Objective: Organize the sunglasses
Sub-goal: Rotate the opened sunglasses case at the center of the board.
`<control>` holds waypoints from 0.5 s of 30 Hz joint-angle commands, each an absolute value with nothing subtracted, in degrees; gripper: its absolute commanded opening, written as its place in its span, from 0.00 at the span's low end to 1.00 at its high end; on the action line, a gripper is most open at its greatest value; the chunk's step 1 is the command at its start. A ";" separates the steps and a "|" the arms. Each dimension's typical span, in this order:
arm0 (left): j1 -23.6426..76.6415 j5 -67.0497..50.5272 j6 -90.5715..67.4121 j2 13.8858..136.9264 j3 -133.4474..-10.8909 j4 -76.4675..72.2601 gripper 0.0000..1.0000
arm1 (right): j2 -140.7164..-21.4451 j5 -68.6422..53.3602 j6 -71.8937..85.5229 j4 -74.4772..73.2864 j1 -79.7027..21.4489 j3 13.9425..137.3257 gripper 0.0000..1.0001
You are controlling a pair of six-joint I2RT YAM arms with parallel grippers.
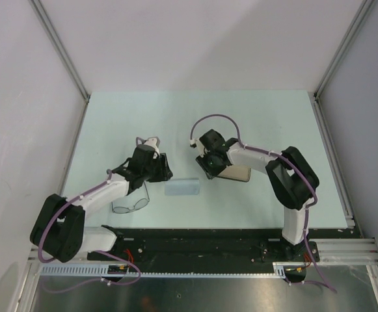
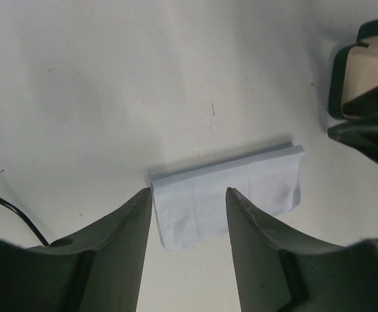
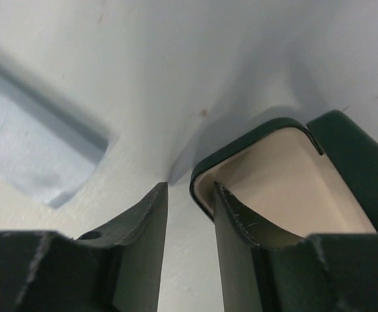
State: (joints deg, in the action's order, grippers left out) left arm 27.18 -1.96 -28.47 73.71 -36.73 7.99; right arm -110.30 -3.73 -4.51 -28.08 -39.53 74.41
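Little is done: the sunglasses (image 1: 131, 205) lie on the surface (image 1: 273, 117) at 8 o'clock from the cloth (image 1: 182, 188), outside the open case (image 1: 237, 173) at 3 o'clock, the left tool (image 2: 189, 195) is half-open and empty, and the right tool (image 3: 190, 188) is narrowly parted astride the case's rim without clamping it.

Parted right hand (image 3: 190, 188) at open case (image 3: 286, 175) rim; cloth (image 3: 32, 143) at left.
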 commanded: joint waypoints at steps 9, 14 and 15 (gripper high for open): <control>26.81 -2.29 -29.53 71.28 -35.68 8.00 0.58 | -100.38 2.61 1.04 -31.22 -40.96 71.02 0.51; 26.89 -1.06 -30.58 70.58 -35.16 8.70 0.65 | -95.64 3.10 8.24 -27.51 -41.74 71.10 0.58; 26.81 -0.45 -30.85 70.14 -34.90 8.96 0.66 | -95.10 2.82 9.48 -27.51 -42.01 71.10 0.57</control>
State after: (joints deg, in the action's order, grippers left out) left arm 27.18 -1.89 -28.95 72.73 -35.97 8.27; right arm -100.31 1.58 2.66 -30.92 -40.97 70.91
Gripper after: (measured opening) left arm 0.643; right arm 0.574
